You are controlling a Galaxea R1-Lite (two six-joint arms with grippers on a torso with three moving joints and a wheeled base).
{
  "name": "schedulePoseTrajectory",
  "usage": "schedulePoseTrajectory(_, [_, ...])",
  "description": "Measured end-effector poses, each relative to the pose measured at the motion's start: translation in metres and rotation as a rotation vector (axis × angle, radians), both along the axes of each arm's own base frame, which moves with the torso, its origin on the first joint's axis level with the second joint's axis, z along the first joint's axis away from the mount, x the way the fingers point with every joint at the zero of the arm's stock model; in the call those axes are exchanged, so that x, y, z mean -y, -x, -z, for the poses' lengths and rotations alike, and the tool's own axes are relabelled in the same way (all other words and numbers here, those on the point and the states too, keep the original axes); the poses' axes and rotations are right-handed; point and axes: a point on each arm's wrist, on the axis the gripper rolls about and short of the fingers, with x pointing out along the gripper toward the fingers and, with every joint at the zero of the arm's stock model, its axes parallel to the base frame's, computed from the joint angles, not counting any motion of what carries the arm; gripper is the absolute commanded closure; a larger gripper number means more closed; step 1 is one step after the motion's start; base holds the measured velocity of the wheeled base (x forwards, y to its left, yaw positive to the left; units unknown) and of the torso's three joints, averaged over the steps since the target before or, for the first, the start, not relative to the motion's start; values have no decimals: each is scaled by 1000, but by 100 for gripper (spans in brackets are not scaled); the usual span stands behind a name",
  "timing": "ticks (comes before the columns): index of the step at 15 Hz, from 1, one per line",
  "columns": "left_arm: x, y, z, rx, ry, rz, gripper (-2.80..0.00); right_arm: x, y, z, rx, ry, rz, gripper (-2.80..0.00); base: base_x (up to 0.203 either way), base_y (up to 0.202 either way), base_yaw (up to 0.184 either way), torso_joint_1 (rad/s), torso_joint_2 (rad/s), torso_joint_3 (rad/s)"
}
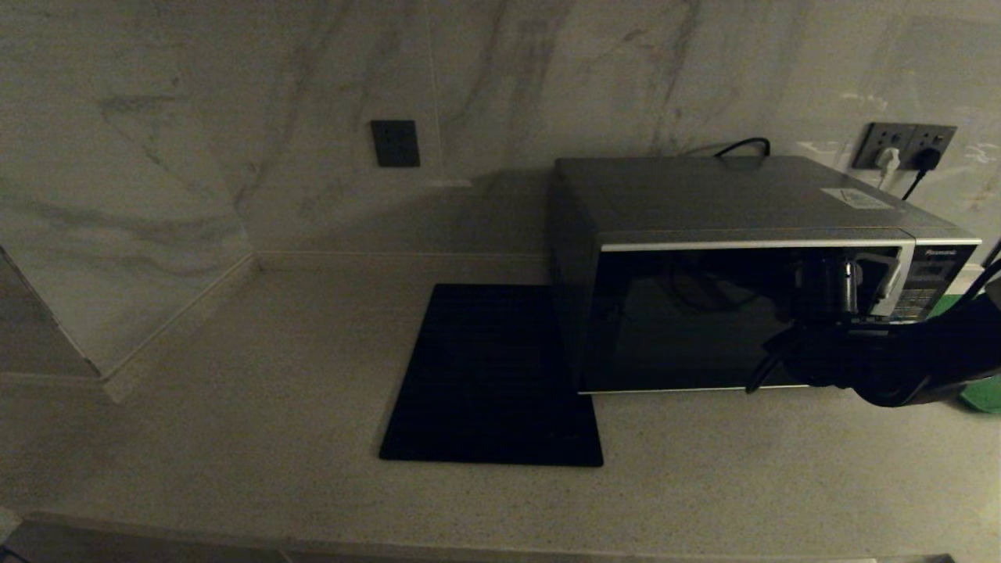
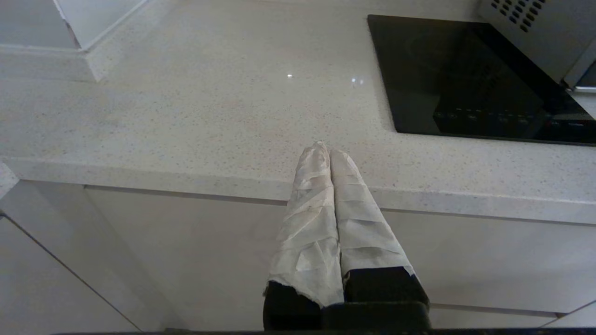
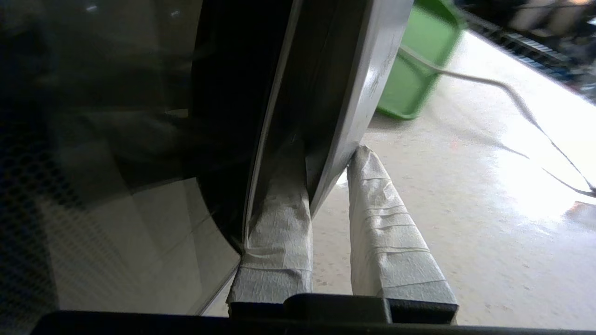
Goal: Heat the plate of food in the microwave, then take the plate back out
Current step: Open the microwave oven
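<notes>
Right gripper fingers clamp microwave door handle.

Dark glass on the microwave door hides its interior. The right arm covers the door's lower right corner and runs off the frame's right edge, as does a green tray behind it.

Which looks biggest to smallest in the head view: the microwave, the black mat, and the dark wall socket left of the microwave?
1. microwave
2. black mat
3. dark wall socket, by far the smallest, though it sits farthest from the camera
</notes>
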Motion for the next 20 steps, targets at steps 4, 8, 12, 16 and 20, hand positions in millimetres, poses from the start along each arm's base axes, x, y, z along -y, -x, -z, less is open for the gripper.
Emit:
schedulePoseTrajectory(4, [0,0,0,0,0,0,0,-1,2,4,19,33,91,0,0,0,0,-6,-1,1])
schedulePoseTrajectory(8, [0,0,0,0,0,0,0,-10,7,9,29,30,85,0,0,0,0,0,0,0])
schedulePoseTrajectory(12, [0,0,0,0,0,0,0,-26,21,16,19,-14,-9,0,0,0,0,0,0,0])
schedulePoseTrajectory(16, [0,0,0,0,0,1,0,-34,41,7,23,-25,-45,0,0,0,0,0,0,0])
schedulePoseTrajectory(20, [0,0,0,0,0,0,0,-35,69,0,38,-43,-65,0,0,0,0,0,0,0])
